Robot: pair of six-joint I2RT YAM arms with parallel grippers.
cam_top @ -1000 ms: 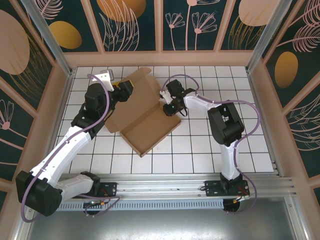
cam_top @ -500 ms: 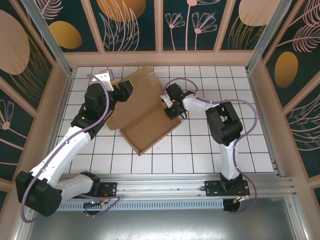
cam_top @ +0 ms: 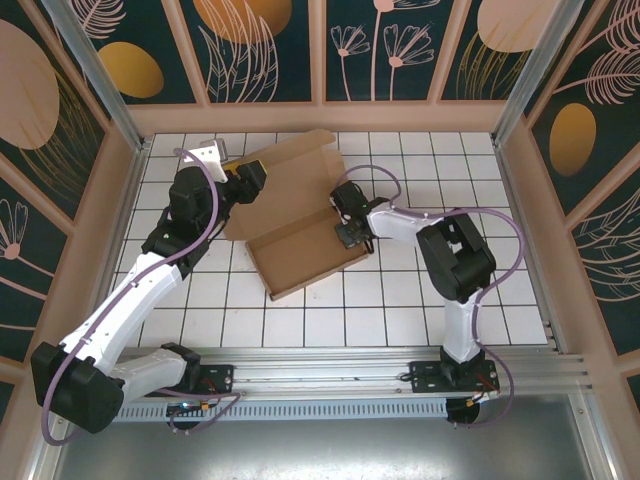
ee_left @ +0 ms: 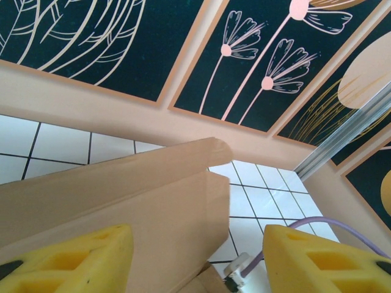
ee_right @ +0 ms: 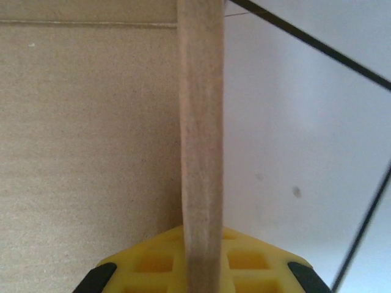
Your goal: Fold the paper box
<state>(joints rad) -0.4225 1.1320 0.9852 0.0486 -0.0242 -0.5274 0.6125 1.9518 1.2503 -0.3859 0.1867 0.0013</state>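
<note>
The paper box [cam_top: 300, 255] is a low brown cardboard tray in the middle of the tiled table, with its lid flap [cam_top: 285, 165] tilted up at the far side. My right gripper [cam_top: 347, 231] is at the tray's right end. In the right wrist view the gripper [ee_right: 201, 265] is shut on the upright side wall [ee_right: 200, 122], which runs edge-on between the yellow pads. My left gripper [cam_top: 250, 182] is at the lid's left edge. It is open [ee_left: 195, 262], its yellow fingers [ee_left: 61, 259] wide apart, and the cardboard lid [ee_left: 122, 207] lies between them, nearer the left one.
Patterned enclosure walls [cam_top: 320, 50] ring the white tiled table [cam_top: 420, 300]. An aluminium rail [cam_top: 330, 380] runs along the near edge by the arm bases. A purple cable [ee_left: 324, 227] loops near the left gripper's right finger.
The right gripper slid nearer along the box's right end and closed on the side wall. The tray turned and shifted right, and the lid turned with it. The left arm stayed put.
</note>
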